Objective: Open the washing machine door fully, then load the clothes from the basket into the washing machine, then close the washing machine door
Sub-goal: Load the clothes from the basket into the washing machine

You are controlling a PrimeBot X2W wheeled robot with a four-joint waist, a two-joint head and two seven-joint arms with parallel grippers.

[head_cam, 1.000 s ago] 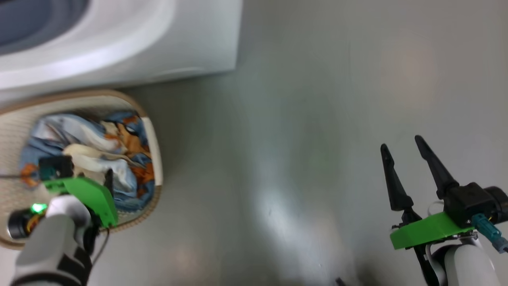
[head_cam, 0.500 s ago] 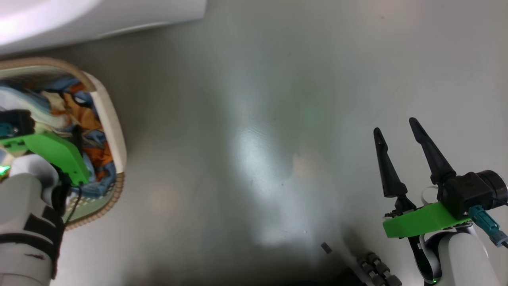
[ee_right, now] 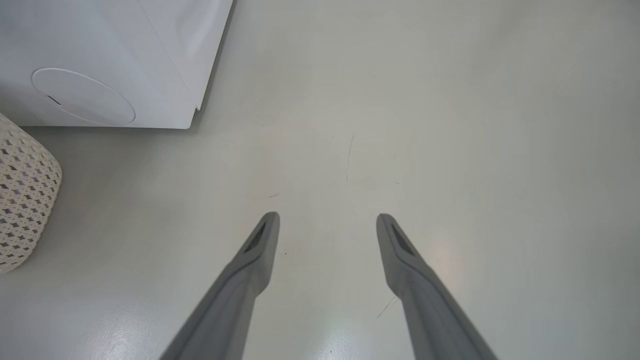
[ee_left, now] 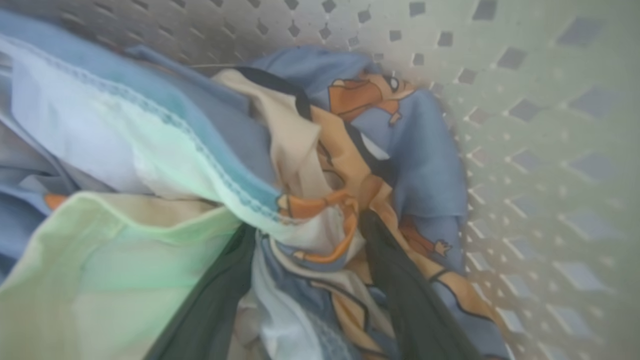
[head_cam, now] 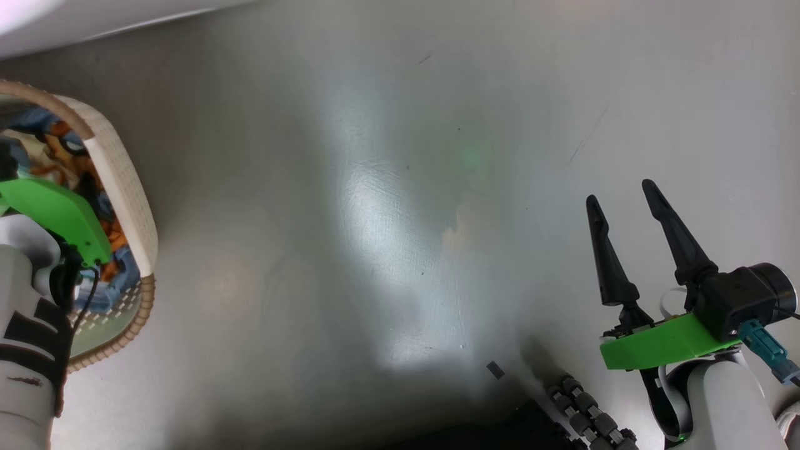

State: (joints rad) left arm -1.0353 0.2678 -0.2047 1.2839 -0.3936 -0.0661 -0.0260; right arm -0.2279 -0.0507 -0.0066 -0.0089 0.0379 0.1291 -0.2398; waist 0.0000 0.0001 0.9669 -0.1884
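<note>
Left tool [ee_left: 306, 227] spread wide open, buried among the clothes [ee_left: 410, 165] inside the basket [ee_left: 540, 125]; right tool [head_cam: 619, 191] open too, above the floor [head_cam: 375, 187].

In the basket [head_cam: 119, 181]: the clothes [ee_left: 165, 150], heaped up against its wall. Also inside the basket, among them: left gripper [ee_left: 305, 230], fingers sunk in the heap. Just behind the basket: the washing machine [ee_right: 125, 50]. Well right of the basket, above bare floor [head_cam: 387, 219]: right gripper [head_cam: 619, 190].
</note>
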